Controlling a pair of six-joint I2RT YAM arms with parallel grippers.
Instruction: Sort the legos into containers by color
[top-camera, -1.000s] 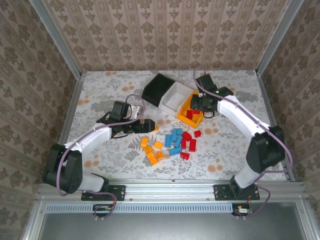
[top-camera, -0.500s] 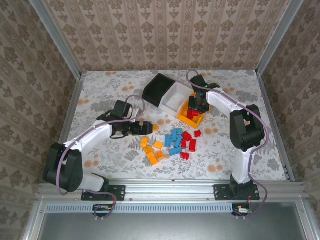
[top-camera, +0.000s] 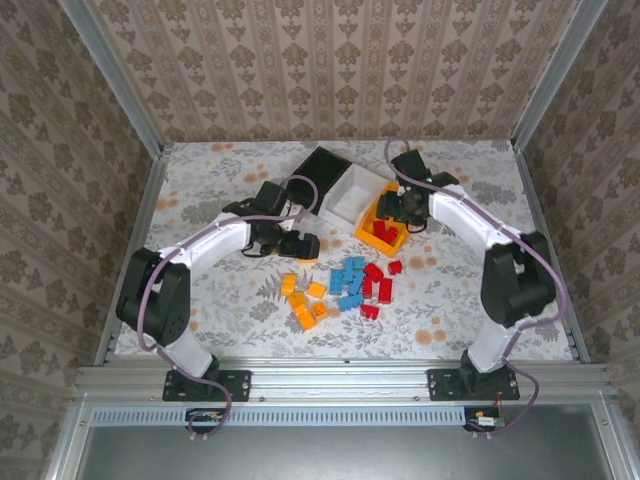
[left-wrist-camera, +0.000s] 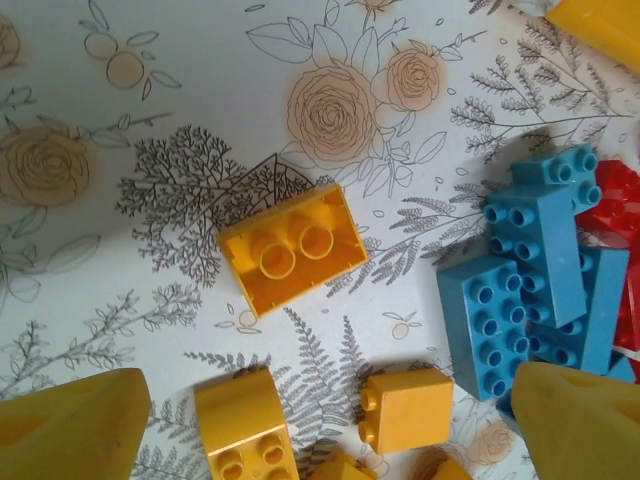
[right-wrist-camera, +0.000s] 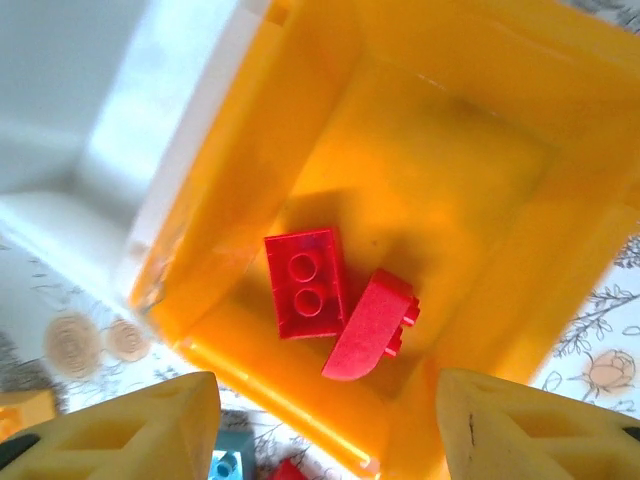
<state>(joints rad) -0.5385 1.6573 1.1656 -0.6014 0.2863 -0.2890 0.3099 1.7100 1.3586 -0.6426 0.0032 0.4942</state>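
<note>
The legos lie in a loose pile on the table: orange bricks (top-camera: 305, 302), blue bricks (top-camera: 348, 278) and red bricks (top-camera: 376, 285). The containers stand in a row behind it: a black bin (top-camera: 316, 176), a white bin (top-camera: 352, 196) and an orange-yellow bin (top-camera: 364, 224). My right gripper (top-camera: 394, 214) hangs open over the orange-yellow bin (right-wrist-camera: 470, 130), where two red bricks (right-wrist-camera: 305, 285) (right-wrist-camera: 372, 325) lie on the floor. My left gripper (top-camera: 300, 245) is open above an upturned orange brick (left-wrist-camera: 292, 248), with more orange bricks (left-wrist-camera: 405, 408) between its fingers (left-wrist-camera: 70, 425) and blue bricks (left-wrist-camera: 520, 290) to the right.
The table has a floral cloth (top-camera: 220, 300) and is fenced by metal rails (top-camera: 130, 250) and wallpapered walls. The white bin's wall (right-wrist-camera: 80, 90) stands directly left of the orange-yellow one. A lone red brick (top-camera: 395, 267) lies right of the pile.
My right gripper's jaws have opened over the orange-yellow bin. My left arm has swung toward the back, with its gripper now at the pile's upper left.
</note>
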